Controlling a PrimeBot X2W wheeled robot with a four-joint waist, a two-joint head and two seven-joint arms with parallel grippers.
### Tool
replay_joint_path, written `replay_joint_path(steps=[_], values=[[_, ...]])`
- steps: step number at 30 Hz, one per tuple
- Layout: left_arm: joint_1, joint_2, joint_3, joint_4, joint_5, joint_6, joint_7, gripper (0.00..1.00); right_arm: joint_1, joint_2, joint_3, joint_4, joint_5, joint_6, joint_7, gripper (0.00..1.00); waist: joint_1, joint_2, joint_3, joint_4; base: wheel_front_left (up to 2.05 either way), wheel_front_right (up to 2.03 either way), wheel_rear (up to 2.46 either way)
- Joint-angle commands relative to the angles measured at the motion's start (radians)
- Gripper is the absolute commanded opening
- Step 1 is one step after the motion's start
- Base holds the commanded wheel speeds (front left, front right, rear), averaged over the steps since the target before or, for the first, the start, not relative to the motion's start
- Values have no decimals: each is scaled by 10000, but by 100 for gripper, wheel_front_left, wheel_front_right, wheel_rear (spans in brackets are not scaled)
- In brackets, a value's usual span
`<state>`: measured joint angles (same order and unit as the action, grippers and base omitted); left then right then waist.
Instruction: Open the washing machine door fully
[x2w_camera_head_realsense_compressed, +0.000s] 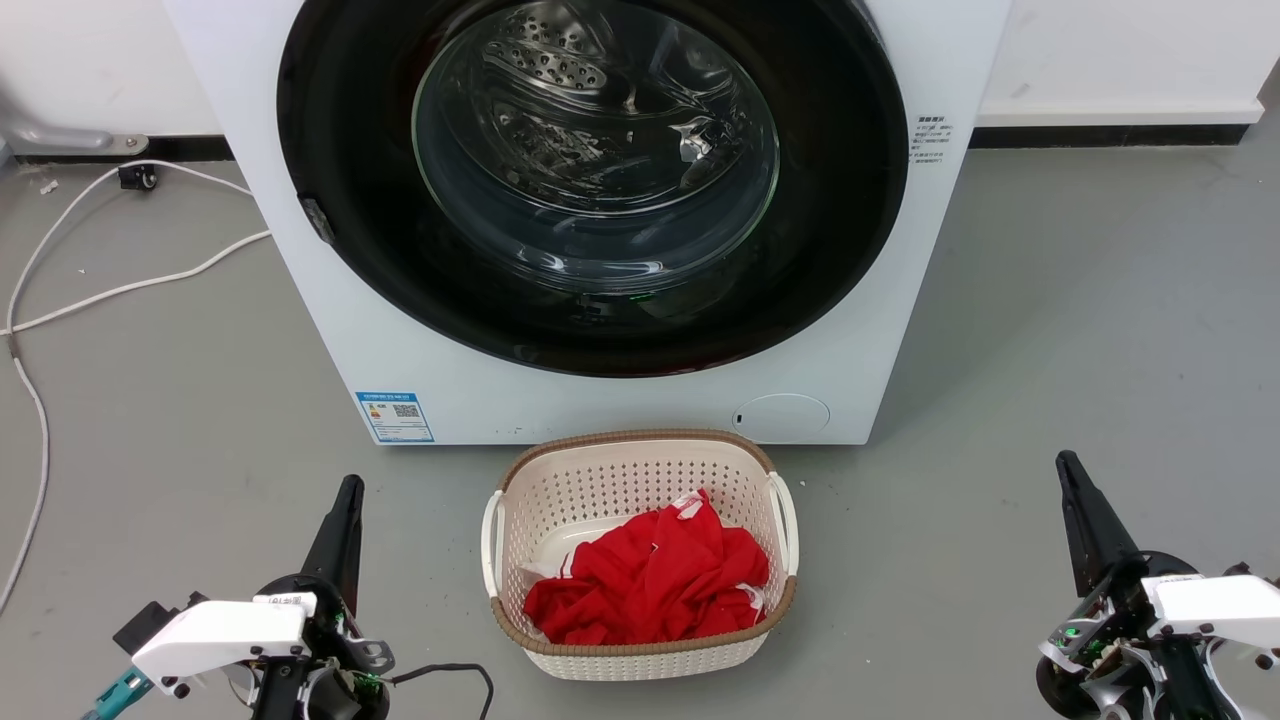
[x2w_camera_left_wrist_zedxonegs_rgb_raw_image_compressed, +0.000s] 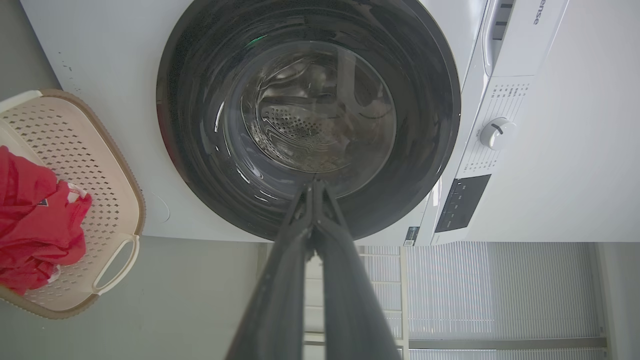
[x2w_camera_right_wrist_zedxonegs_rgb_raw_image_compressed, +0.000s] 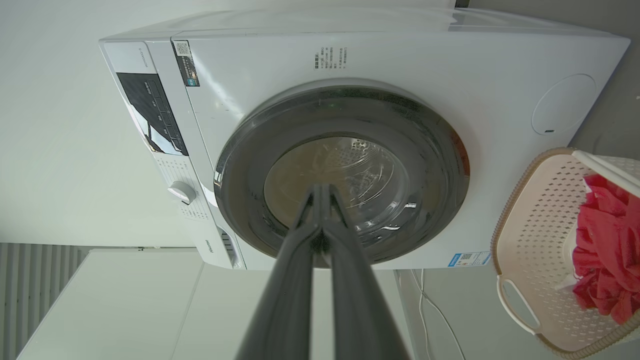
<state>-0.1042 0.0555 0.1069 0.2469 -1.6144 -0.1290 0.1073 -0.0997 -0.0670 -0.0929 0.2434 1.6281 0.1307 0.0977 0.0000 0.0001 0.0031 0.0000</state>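
Sitting flush against the boxy white washing machine, the washing machine door is closed. It is a broad, round, glossy black disc that spans most of the front panel. A clear, bulging glass window at its centre shows the perforated steel drum behind it. A small grey notch interrupts the black rim on the head view's left side.

Low on the smooth front panel are a blue rectangular sticker and a faint round flap. In the left wrist view a white rotary dial and a dark flat display panel sit on the control strip.

A cream plastic laundry basket stands on the matte grey floor just in front of the machine. It is a rounded rectangle with perforated walls, a brown woven-look rim and loop handles. Crumpled red cloth lies heaped inside it. White cables curve across the floor at the head view's left.

The left tool is at the lower left of the head view. Its long dark fingers are pressed together into a single tapered point, holding nothing, well apart from the door. The right tool is at the lower right, likewise pressed together and empty, well short of the machine. In each wrist view the tool's own fingers meet at the tips (left tool, right tool) and point toward the door's glass.
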Motion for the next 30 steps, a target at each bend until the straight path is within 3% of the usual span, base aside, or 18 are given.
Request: replay_joint_path(steps=[1, 17, 18, 30], values=[[-73, -12, 33, 5, 35, -32, 40, 0, -130, 22, -31, 17, -55, 0, 25, 0, 0, -1, 0, 0, 0, 0, 0], [-74, -20, 49, 6, 46, -33, 36, 0, -136, 51, -69, 18, -92, 0, 71, 0, 0, -1, 0, 0, 0, 0, 0], [-1, -13, 13, 0, 12, 0, 31, 100, -2, 33, -50, 4, -29, 0, 17, 100, 0, -1, 0, 0, 0, 0, 0], [15, -38, -366, -88, 343, 6, -463, 100, 220, 69, 74, -173, -286, 0, -474, 100, 1, -1, 20, -2, 0, 0, 0]])
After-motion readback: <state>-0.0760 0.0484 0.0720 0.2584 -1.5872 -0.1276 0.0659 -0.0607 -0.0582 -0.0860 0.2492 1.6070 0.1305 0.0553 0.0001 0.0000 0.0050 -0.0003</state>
